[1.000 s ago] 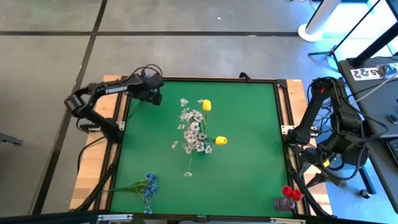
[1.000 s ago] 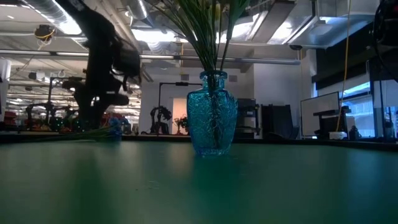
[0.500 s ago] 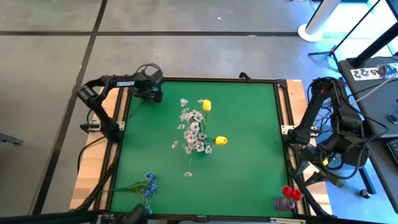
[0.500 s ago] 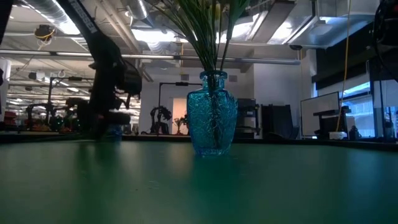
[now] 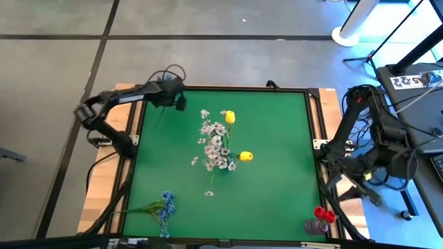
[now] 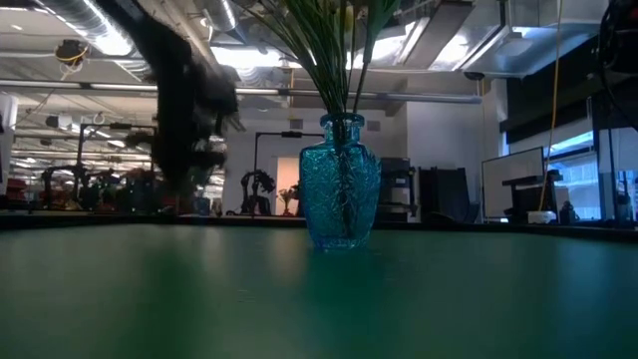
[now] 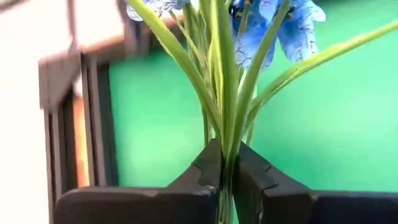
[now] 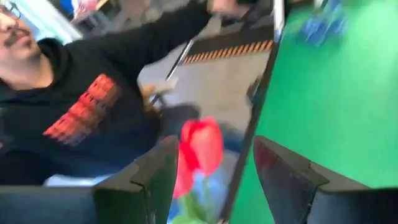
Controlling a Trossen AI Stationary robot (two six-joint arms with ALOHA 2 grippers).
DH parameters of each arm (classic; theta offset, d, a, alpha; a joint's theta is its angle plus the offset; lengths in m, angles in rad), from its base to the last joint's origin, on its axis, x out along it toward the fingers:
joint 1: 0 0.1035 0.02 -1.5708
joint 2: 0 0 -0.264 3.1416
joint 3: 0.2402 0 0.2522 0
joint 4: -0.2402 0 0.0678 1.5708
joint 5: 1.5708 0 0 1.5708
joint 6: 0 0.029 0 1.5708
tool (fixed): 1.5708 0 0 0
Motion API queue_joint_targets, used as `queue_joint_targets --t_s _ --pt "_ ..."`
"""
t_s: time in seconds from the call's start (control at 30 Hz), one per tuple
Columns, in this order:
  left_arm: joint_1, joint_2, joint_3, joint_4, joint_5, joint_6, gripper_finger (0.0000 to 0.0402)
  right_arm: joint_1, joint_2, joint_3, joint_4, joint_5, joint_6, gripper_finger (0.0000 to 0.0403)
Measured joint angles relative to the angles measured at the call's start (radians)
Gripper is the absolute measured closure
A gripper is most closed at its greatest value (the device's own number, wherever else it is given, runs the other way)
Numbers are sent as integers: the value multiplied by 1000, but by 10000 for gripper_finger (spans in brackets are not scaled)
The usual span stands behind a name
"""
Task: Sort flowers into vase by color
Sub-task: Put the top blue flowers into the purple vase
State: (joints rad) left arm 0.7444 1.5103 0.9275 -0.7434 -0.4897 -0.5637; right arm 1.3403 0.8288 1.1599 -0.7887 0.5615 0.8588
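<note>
My left gripper (image 5: 177,102) is over the table's far left corner, shut on a blue flower sprig (image 7: 273,25) with long green leaves. It shows as a dark shape in the low view (image 6: 199,150). A blue glass vase (image 6: 339,184) stands mid-table with white sprigs (image 5: 216,144) and two yellow buds (image 5: 230,116) in it. A blue bunch (image 5: 163,205) lies on the table near its near left corner. My right gripper (image 8: 214,146) is off the table's right edge and open. The red bud (image 8: 200,149) shows between and beyond its fingers. My left gripper pinches the sprig's bundled green stems (image 7: 225,163) between its two fingers (image 7: 205,171), just below where the leaves fan apart. The stems run out past the fingertips, along the fingers. The blue blossoms stand beyond the fingertips, over the green table.
The red bud stands in a small holder (image 5: 318,221) just inside the table's near right corner. A person in a black top with a red print (image 8: 81,112) is beyond the right gripper. A raised dark frame (image 5: 136,138) rims the green table.
My left gripper has shifted a little toward the table's far edge and right, and its arm has swung above the far left corner. My right arm has shifted slightly beside the table's right edge. The vase and the blue bunch on the table have stayed put.
</note>
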Motion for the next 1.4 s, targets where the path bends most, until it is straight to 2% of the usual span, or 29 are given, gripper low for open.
queue_joint_targets --t_s 0.13,0.27,0.33,0.4,0.6,0.7,0.83,1.1,1.2,1.4 --pt "-99 -166 71 72 -3 53 388 0 -1 62 -26 181 -137 194" --pt "-228 -328 104 319 -1 157 389 -39 -2 106 -79 422 -231 194" --pt "-295 -388 104 465 14 240 390 -107 -3 113 -96 472 -266 194" --pt "-356 -430 104 608 40 312 390 -201 0 114 -95 473 -308 194" --pt "-509 -448 104 958 160 469 391 -539 93 115 -5 295 -474 194" --pt "-566 -416 105 1073 217 517 391 -681 167 113 153 195 -620 194" --pt "-621 -371 111 1208 291 545 391 -804 201 115 391 80 -788 194" --pt "-714 -221 313 1182 355 670 392 -983 229 116 704 -123 -1029 194" --pt "-731 -147 393 1162 358 707 392 -1018 245 115 742 -194 -1060 194" --pt "-755 5 500 1153 470 717 392 -1040 251 114 791 -259 -1107 192"
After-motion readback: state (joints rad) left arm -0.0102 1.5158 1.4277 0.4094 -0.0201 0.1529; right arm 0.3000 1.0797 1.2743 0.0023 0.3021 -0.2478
